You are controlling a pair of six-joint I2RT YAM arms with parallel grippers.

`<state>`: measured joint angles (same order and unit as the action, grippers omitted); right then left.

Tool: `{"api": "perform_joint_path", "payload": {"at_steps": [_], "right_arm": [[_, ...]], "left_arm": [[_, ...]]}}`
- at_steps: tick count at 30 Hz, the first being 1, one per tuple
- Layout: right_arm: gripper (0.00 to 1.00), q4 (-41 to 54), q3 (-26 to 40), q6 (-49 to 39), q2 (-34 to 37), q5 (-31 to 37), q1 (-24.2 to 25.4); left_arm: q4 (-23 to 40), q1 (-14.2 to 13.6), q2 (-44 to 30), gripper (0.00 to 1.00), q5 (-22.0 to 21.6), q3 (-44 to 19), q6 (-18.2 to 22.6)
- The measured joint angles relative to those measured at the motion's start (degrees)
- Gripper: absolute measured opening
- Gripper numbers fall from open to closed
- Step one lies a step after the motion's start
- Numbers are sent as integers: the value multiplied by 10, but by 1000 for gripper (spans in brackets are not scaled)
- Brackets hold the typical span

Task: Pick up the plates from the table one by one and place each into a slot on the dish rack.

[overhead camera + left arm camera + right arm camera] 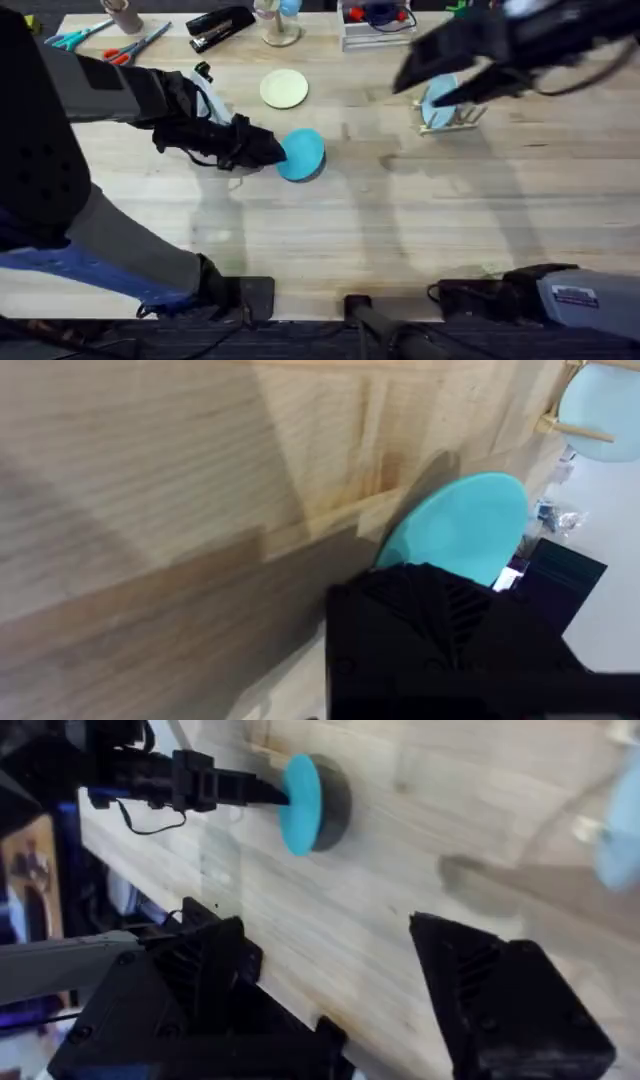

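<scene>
Two plates sit on the table (pixel 400 210) overhead: cream plate (pixel 284 88) flat at the back, teal plate (pixel 302 154) mid-table, tipped up off the wood, its edge pinched by the left gripper (pixel 272 150). Dish rack (pixel 452 116) right, w/ a pale-blue plate (pixel 438 100) upright. Left wrist – teal disc slanted, gripper clamped on its rim. Right wrist – right gripper (pixel 330 990) fingers spread apart, nothing between; teal plate on edge.

A: Far edge of surface, non-task items?
B: Black stapler (pixel 219 27), red-handled scissors (pixel 133 47), teal-handled scissors (pixel 72 38).
A: Others?
B: Pale light-blue plate (pixel 438 100) standing upright; clear tray (pixel 378 24) of small items.
</scene>
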<state>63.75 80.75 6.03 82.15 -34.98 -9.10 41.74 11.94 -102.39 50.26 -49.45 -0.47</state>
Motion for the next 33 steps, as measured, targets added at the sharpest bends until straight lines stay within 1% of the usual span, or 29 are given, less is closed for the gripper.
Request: {"api": "perform_joint_path", "payload": {"at_steps": [6, 11, 16, 21, 27, 33], "right_arm": [[995, -88, 0, 34, 91, -12, -83], [995, -137, 0, 55, 163, -15, -130], [995, -171, 0, 63, 226, -15, -151], [995, -210, 0, 82, 269, -15, -163], [995, -247, 0, 108, 295, -15, -184], [995, -282, 0, 119, 301, -15, -216]], "left_arm": [[0, 0, 0, 42, 0, 0, 0], [0, 0, 0, 42, 0, 0, 0], [0, 0, 0, 42, 0, 0, 0], [0, 0, 0, 42, 0, 0, 0], [0, 0, 0, 42, 0, 0, 0], [-1, 0, 0, 42, 0, 0, 0]]}}
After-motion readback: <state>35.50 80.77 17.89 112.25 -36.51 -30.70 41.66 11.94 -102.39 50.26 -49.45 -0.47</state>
